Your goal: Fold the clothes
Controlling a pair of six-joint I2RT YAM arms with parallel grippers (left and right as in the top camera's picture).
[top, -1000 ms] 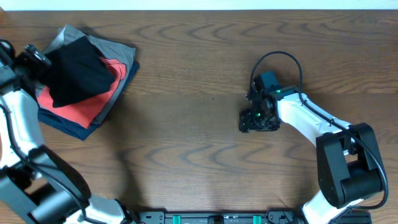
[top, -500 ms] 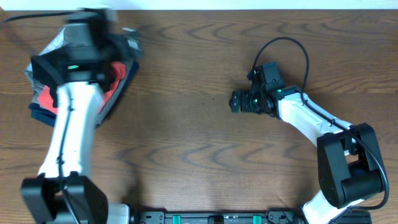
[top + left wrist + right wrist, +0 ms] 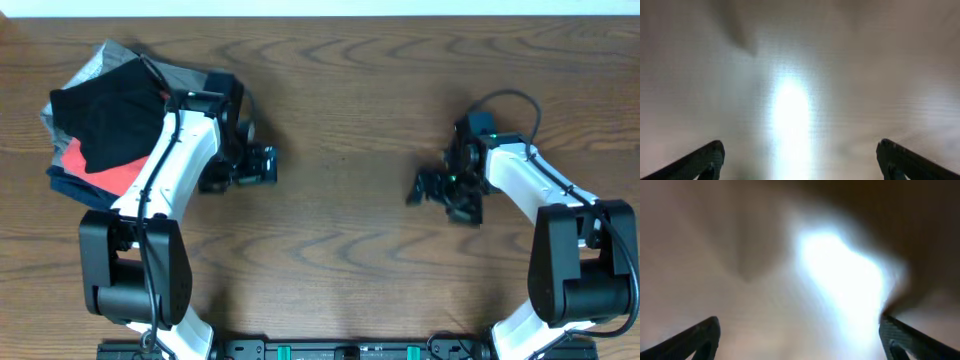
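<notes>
Seen from overhead, the black shirt point(image 3: 110, 125) lies crumpled on top of a pile of folded clothes point(image 3: 105, 182), with red, grey and navy layers showing beneath it, at the far left corner of the wooden table point(image 3: 340, 260). The left gripper point(image 3: 268, 165) hangs over bare wood just right of the pile, apart from the shirt. The right gripper point(image 3: 418, 190) hangs over the table's right half, well apart from the clothes. The wrist cameras show what the overhead cannot: on each arm the fingers point(image 3: 710, 157) stand spread wide at the frame's lower corners, with nothing between them but blurred, glare-washed tabletop. Neither wrist view takes in the shirt, and any lettering on it is too small to make out from above
</notes>
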